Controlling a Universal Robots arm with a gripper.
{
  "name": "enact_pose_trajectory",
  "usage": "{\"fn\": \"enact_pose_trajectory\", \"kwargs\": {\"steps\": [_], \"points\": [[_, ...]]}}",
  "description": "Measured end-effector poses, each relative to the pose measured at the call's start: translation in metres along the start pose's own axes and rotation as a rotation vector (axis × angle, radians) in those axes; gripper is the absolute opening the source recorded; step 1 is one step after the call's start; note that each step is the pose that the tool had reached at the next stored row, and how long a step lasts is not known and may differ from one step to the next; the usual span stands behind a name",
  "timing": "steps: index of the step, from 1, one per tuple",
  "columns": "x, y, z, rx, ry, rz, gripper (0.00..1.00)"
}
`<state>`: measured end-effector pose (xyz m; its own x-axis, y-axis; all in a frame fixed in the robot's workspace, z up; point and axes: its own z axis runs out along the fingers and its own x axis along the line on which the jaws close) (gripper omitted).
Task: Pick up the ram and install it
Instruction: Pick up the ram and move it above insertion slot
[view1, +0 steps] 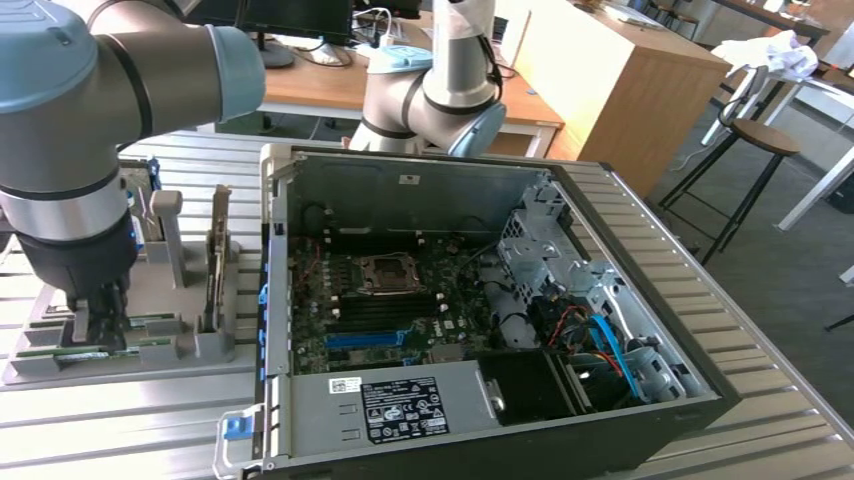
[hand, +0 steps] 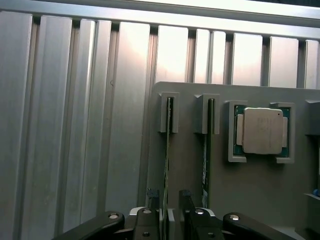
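Note:
Two ram sticks stand on edge in slots of a grey holder (hand: 190, 165). The ram (hand: 167, 150) between my fingers is a thin green board seen edge-on; a second stick (hand: 205, 145) stands one slot over. My gripper (hand: 169, 197) is open, one finger (hand: 152, 200) on each side of the first stick, with a small gap on one side. In the exterior view my gripper (view1: 100, 318) reaches down into the holder (view1: 200, 345) at the left, where the green ram (view1: 144, 345) shows beside it.
A square silver processor (hand: 262, 131) lies in its own pocket of the holder. An open computer case (view1: 274, 300) sits to the exterior view's right of the holder, motherboard (view1: 387, 300) exposed. Another card (view1: 218, 260) stands upright in the holder. Everything rests on a ribbed aluminium table (view1: 120, 430).

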<state>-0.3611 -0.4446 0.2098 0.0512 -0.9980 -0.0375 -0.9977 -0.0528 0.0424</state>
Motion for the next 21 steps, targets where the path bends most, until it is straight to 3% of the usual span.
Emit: {"fn": "enact_pose_trajectory", "kwargs": {"steps": [12, 21], "points": [[0.0004, -0.0004, 0.0096, 0.0001, -0.0001, 0.000, 0.30], [0.0004, -0.0004, 0.0103, 0.0002, -0.0014, 0.000, 0.30]]}}
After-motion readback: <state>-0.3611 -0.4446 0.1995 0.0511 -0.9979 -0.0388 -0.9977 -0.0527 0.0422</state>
